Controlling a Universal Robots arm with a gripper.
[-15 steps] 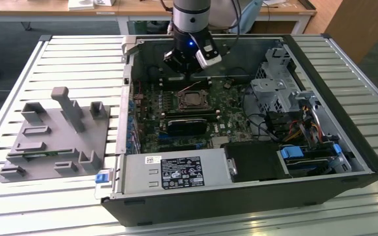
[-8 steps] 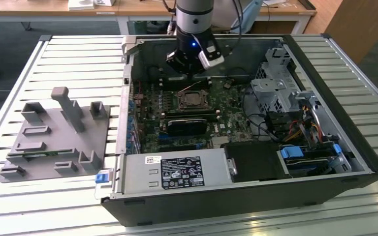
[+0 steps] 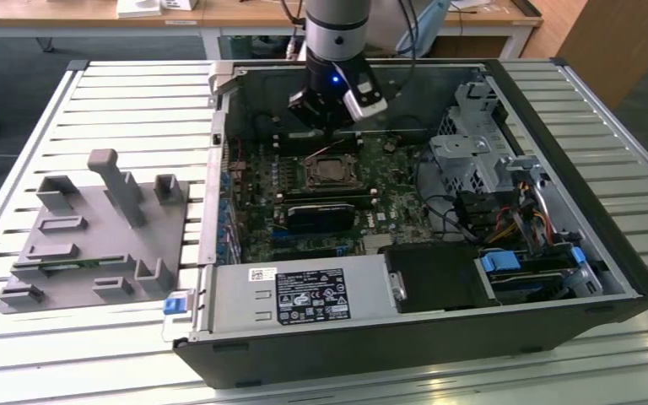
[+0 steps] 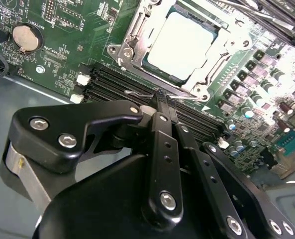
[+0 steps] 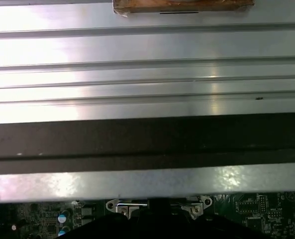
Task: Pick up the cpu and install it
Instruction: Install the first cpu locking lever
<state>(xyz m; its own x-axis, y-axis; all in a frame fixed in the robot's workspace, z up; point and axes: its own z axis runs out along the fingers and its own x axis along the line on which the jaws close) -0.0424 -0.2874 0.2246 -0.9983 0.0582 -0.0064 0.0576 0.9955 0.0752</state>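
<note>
The cpu (image 4: 184, 45), a shiny silver square, lies flat inside the metal-framed socket (image 4: 130, 35) on the green motherboard. In the exterior view the cpu (image 3: 326, 173) sits in the middle of the board inside the open computer case (image 3: 594, 278). My gripper (image 4: 162, 97) is shut with nothing between its black fingers. Its tips hover over the socket's near edge, close to a thin wire lever (image 4: 137, 92). In the exterior view the gripper (image 3: 326, 131) hangs just behind the socket, above the board.
A power supply (image 3: 301, 295) fills the case's front. A black block (image 3: 318, 215) lies in front of the socket. Drive cage (image 3: 471, 152) and cables sit at the exterior view's right. Memory slots (image 4: 117, 82) run beside the socket. A grey fixture (image 3: 88, 228) rests on the slatted table.
</note>
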